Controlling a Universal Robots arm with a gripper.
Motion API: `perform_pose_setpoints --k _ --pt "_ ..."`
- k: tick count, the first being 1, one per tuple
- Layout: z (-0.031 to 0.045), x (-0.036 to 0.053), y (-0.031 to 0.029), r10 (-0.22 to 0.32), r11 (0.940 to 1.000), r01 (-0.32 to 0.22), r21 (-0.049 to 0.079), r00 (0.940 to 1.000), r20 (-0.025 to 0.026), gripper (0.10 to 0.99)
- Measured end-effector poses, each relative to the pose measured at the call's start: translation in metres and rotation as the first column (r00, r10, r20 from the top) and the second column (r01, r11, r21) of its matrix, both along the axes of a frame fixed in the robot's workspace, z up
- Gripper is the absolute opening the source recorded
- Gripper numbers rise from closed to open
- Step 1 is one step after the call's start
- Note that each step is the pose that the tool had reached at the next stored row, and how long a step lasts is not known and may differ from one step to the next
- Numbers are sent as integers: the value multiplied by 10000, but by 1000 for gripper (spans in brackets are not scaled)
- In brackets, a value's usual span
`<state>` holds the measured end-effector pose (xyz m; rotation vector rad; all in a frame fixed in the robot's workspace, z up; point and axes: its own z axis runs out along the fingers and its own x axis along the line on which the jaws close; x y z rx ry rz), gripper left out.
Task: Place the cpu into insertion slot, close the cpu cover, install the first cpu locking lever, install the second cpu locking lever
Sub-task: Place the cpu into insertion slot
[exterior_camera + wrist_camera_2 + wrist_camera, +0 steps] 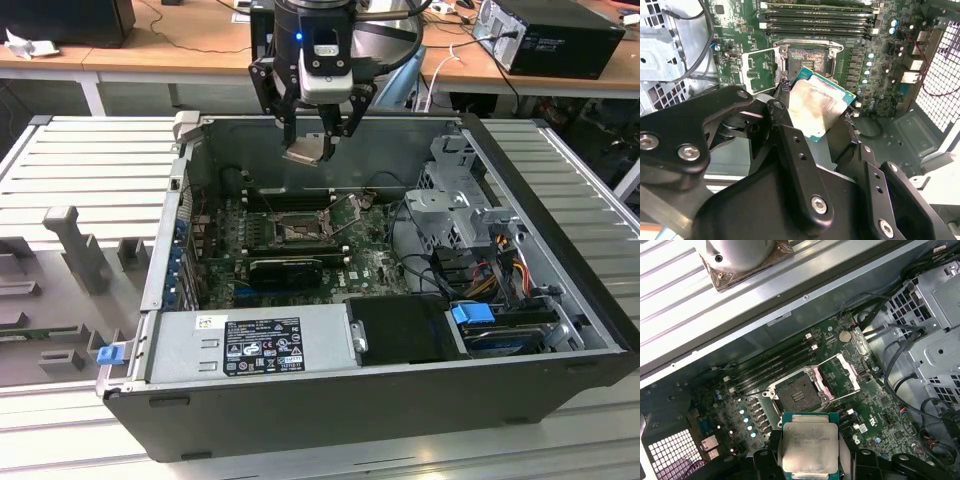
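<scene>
Hovering over the case (300, 405), claw (312, 143) clamped on the cpu (306, 152), insertion slot (799, 396) below, cpu cover (840, 372) raised.

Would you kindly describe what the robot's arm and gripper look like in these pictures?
The black two-finger gripper has jointed linkage fingers fastened with silver screws. Its body carries a light silver-grey front panel, and a small blue light glows on the black wrist above it.
</scene>
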<state>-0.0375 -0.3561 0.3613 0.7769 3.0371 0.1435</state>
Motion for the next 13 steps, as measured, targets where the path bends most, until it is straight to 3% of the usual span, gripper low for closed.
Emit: perform_pose_setpoints --k 13 --pt "0 0 0 -939 9956 939 -1 9956 -1 537"
